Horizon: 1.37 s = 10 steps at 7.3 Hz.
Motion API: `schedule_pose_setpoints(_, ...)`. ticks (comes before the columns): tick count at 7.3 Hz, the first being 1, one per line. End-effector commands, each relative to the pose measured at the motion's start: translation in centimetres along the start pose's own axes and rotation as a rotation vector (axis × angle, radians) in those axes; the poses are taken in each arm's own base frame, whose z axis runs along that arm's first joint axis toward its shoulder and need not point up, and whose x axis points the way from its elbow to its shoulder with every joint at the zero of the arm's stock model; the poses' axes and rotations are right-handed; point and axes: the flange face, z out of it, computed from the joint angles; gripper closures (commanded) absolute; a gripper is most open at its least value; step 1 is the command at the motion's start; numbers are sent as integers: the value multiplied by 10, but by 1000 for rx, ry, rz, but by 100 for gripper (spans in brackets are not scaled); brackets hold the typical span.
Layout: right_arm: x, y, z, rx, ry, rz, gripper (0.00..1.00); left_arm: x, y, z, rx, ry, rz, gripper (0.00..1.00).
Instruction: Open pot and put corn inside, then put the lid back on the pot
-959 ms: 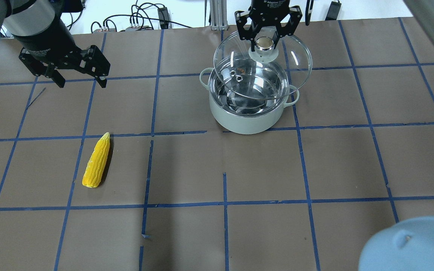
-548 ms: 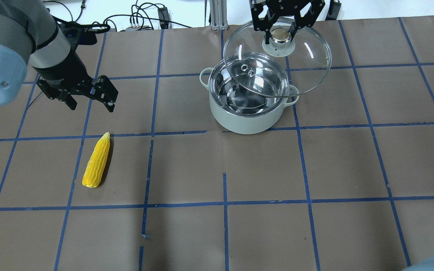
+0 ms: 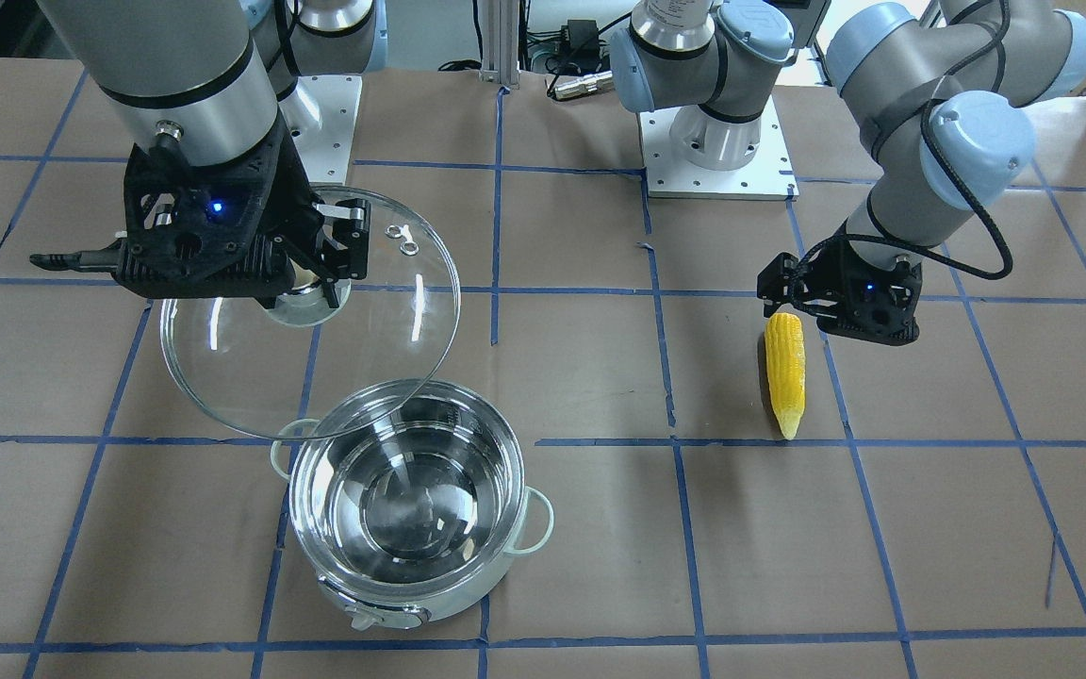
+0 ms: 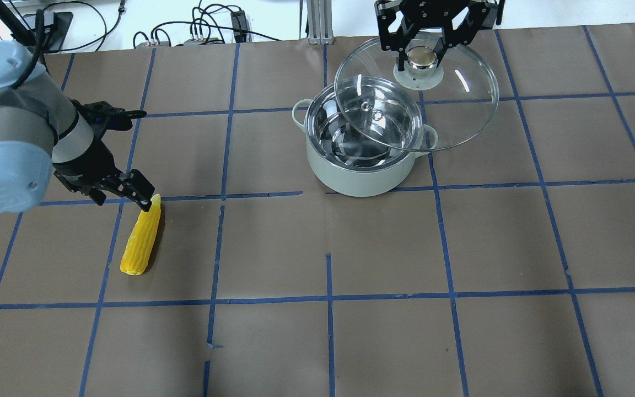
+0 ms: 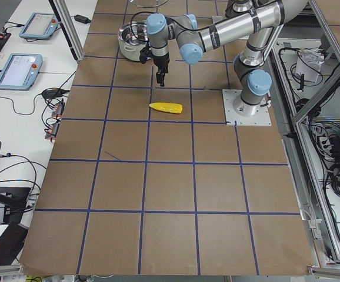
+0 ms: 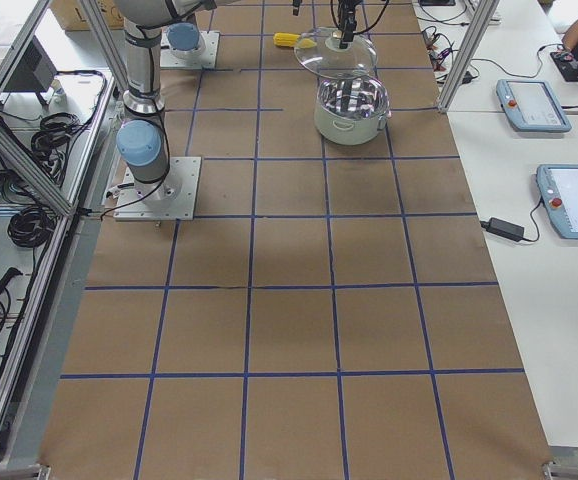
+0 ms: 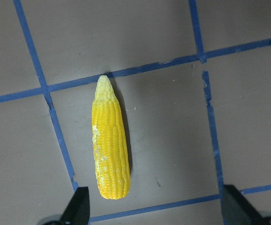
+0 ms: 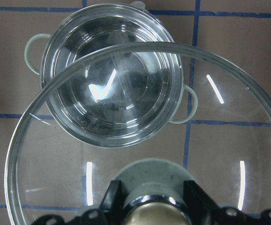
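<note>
The round shiny steel pot stands uncovered, most of its mouth open from above. The round clear glass lid hangs raised and shifted toward the robot's right, clamped from above by the right gripper, and its edge reaches over part of the mouth. The yellow tapered corn cob lies flat on the brown paper table, both flanks free. The left gripper hovers above it, spread wide. Bare paper runs between cob and pot.

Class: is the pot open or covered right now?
Open. The right gripper holds the glass lid raised and off-centre above the pot, not resting on it.
</note>
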Motion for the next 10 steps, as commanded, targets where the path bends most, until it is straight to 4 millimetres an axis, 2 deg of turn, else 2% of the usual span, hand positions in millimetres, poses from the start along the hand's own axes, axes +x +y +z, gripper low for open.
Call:
schedule_pose_setpoints(1, 9, 12, 1, -10, 4, -2, 74, -9, 6, 65, 35, -20, -4, 0)
schedule_pose_setpoints(3, 33, 17, 6, -26, 6, 12, 74, -12, -1, 111, 44, -26, 40, 0)
schedule_pose_setpoints(4, 37, 23, 11, -36, 6, 13, 74, -14, -6, 127, 47, -30, 38, 0)
schedule_pose_setpoints(6, 40, 26, 15, -38, 4, 17, 74, -25, -4, 132, 20, -79, 21, 0)
schedule_pose_setpoints(9, 45, 25, 15, -40, 3, 26, 74, -25, 6, 141, 0, -65, 13, 4)
schedule_pose_setpoints(10, 44, 25, 15, -40, 1, 26, 74, -25, 5, 140, 4, -68, 13, 19)
